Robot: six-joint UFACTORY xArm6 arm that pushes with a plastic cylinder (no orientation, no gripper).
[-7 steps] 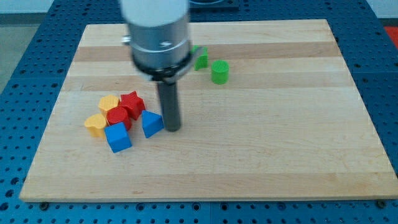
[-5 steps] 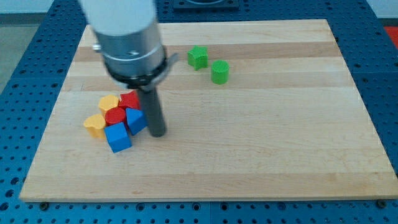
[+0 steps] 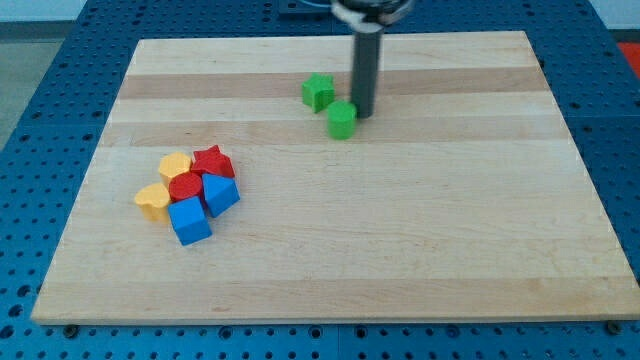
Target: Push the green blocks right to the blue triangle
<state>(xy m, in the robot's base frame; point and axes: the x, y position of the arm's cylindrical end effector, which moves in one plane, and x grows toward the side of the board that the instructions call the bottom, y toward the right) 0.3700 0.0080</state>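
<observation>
My tip point(image 3: 362, 115), a bare rod grasping nothing, touched the green cylinder's point(image 3: 342, 121) upper-right side beside the green star point(image 3: 318, 91); pushing lower-left toward the blue triangle point(image 3: 219, 192) called for centred contact.

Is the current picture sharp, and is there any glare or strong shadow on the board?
Camera view: blocks and board are sharp; my tip, beside the green cylinder, is blurred by motion, as is the arm at the view's top. Light is even, no glare, shadows faint.
</observation>
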